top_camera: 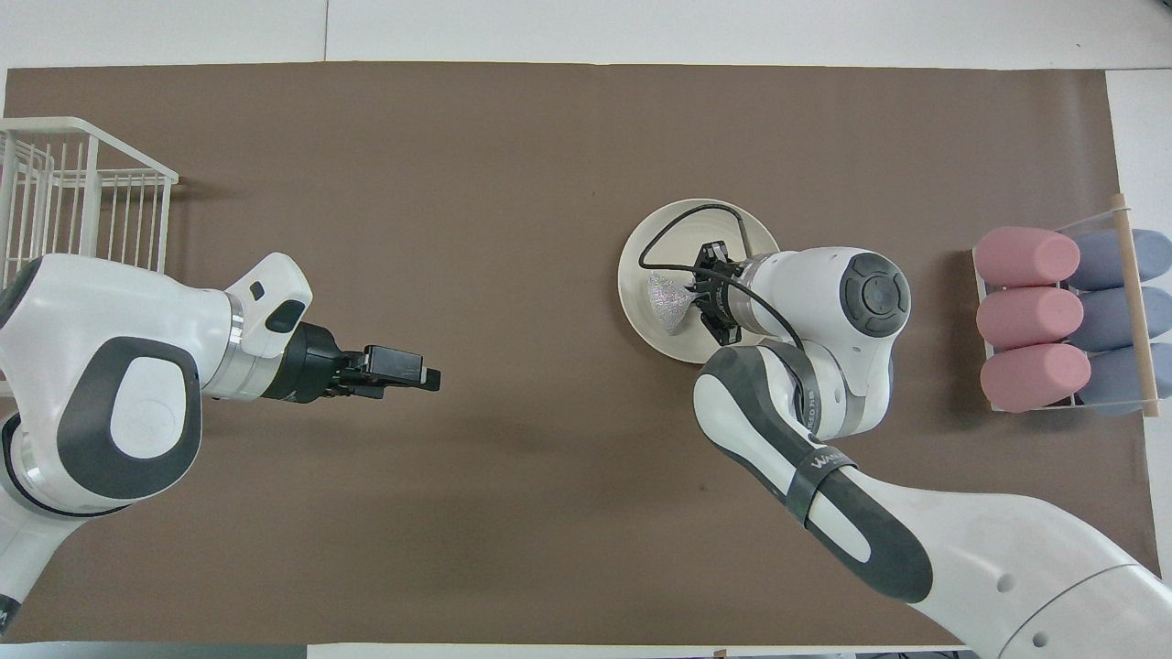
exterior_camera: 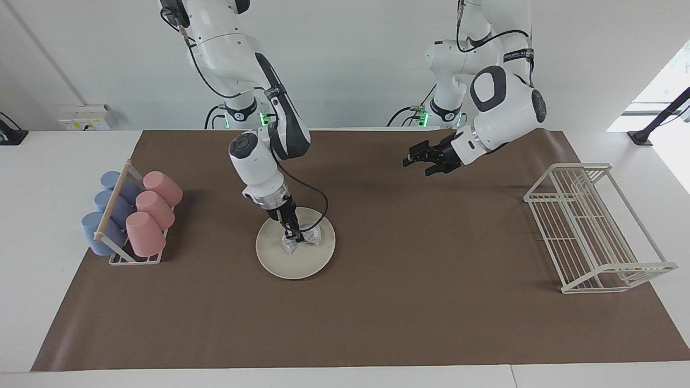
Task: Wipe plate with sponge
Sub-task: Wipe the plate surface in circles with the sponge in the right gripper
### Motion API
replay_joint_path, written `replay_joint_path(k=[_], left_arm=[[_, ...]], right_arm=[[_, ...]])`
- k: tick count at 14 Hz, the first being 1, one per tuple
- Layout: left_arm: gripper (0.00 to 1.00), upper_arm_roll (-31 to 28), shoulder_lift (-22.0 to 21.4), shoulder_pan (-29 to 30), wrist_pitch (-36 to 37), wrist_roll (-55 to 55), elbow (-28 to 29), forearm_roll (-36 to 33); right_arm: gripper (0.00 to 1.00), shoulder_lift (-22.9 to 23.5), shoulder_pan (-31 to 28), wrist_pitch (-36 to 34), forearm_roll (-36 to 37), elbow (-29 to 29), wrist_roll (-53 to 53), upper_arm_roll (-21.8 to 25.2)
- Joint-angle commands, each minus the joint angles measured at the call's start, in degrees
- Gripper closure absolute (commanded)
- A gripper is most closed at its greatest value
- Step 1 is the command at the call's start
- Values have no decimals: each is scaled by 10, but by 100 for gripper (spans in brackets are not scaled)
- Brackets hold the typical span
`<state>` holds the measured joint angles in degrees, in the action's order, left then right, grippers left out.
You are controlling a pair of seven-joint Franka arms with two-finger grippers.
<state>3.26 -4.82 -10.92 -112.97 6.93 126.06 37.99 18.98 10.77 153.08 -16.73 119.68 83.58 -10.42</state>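
The cream-white plate (exterior_camera: 295,258) (top_camera: 655,247) lies flat on the brown mat near the middle of the table. My right gripper (exterior_camera: 296,235) (top_camera: 689,298) points down onto it, shut on the silvery mesh sponge (exterior_camera: 302,241) (top_camera: 667,303), which rests pressed on the plate's surface. The right wrist and arm cover part of the plate in the overhead view. My left gripper (exterior_camera: 414,160) (top_camera: 430,378) is open and holds nothing, up in the air over the bare mat toward the left arm's end of the table.
A rack of pink and blue cups (exterior_camera: 131,215) (top_camera: 1062,316) lies at the right arm's end of the mat. A white wire dish rack (exterior_camera: 593,229) (top_camera: 73,210) stands at the left arm's end. A brown mat (exterior_camera: 377,323) covers the table.
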Motion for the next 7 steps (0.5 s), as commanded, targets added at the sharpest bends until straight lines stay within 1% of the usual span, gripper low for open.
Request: replay_joint_path(k=[1,2,4,5,7], left_arm=[[0,3,-2,23,-9,-8,-1,-74],[0,3,-2,24,-11,-8,-1,-96],[0,3,-2,35,-15,-8,-1,-102],[0,3,-2,44,-15,-8,-1,-102],[0,3,-2,44,-14,-8,-1,-102]], right_arm=[[100,11,-24,6,-4,6,-73,-2],[100,15,-49,6,-4,8,-114,-2],[100,17,-79,8,-4,20,-176,-2],[100,15,-83,10,-4,30,-174,-3],[100,14,-67,34,-11,39,-151,-4]])
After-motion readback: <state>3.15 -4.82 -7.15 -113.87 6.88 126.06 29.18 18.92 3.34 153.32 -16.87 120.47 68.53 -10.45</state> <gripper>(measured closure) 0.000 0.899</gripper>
